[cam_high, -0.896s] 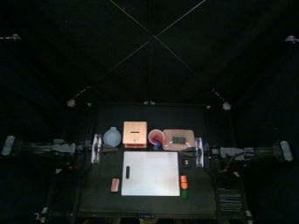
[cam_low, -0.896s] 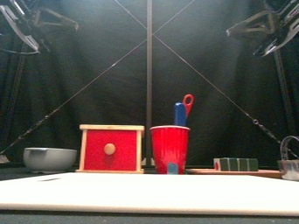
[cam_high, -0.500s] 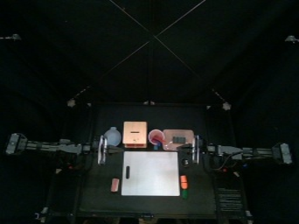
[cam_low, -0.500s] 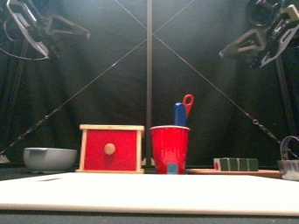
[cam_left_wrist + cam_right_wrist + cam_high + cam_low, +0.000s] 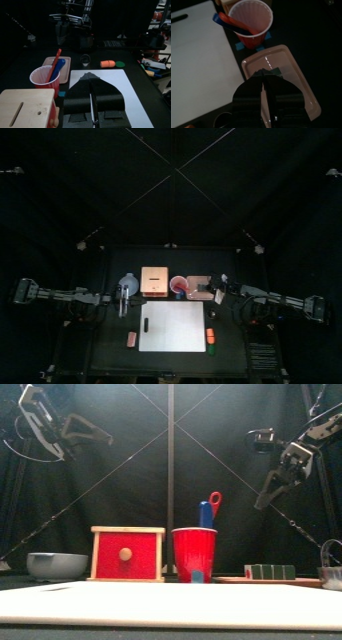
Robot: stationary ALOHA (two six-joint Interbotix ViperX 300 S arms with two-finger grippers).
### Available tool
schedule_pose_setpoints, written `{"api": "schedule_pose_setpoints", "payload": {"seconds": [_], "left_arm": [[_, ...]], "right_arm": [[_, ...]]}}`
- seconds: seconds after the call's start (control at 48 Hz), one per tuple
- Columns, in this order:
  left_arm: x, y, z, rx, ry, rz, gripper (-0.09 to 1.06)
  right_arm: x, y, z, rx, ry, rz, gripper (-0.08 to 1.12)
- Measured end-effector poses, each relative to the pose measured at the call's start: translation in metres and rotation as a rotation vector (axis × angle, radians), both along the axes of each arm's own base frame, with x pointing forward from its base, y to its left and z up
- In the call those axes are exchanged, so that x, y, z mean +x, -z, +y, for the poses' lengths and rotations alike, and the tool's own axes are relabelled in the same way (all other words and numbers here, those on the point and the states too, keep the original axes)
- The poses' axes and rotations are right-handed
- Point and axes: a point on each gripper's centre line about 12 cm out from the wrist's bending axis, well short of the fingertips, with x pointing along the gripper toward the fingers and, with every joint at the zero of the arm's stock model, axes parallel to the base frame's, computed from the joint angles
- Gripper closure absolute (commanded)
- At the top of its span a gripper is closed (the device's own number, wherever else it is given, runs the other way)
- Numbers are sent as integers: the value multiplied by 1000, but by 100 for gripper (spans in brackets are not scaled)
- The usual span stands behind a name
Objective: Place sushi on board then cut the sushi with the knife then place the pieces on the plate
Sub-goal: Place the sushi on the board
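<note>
We hold our right fingers (image 5: pixel 266 81) closed, high above the sushi roll (image 5: pixel 271 571), which lies side to side on the pink tray (image 5: pixel 296 75) beneath them; the closed left fingers (image 5: pixel 93 84) hang farther off.

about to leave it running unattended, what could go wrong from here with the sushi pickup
Right claw hangs shut over the pink tray; if it comes down without opening, it may shove the sushi roll rather than grasp it. The red cup with toy knives stands close beside the tray, so a sideways approach might tip it.
</note>
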Motion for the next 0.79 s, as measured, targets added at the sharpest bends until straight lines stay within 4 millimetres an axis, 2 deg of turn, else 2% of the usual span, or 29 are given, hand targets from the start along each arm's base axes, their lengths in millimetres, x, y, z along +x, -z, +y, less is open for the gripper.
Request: {"api": "schedule_pose_setpoints", "payload": {"seconds": [0.208, 0.333, 0.583, 0.792], "left_arm": [[0, 0, 2, 1, -8, 0, 99], [0, 0, 3, 0, -14, 0, 99], [0, 0, 5, -2, -20, -2, 99], [0, 0, 6, -4, -25, 1, 99]], "right_arm": [[6, 22, -11, -33, -15, 142, 29], [10, 31, -19, -31, -9, 205, 16], [19, 54, -32, 9, -8, 372, 14], [25, 72, -40, 11, -72, 484, 14]]}}
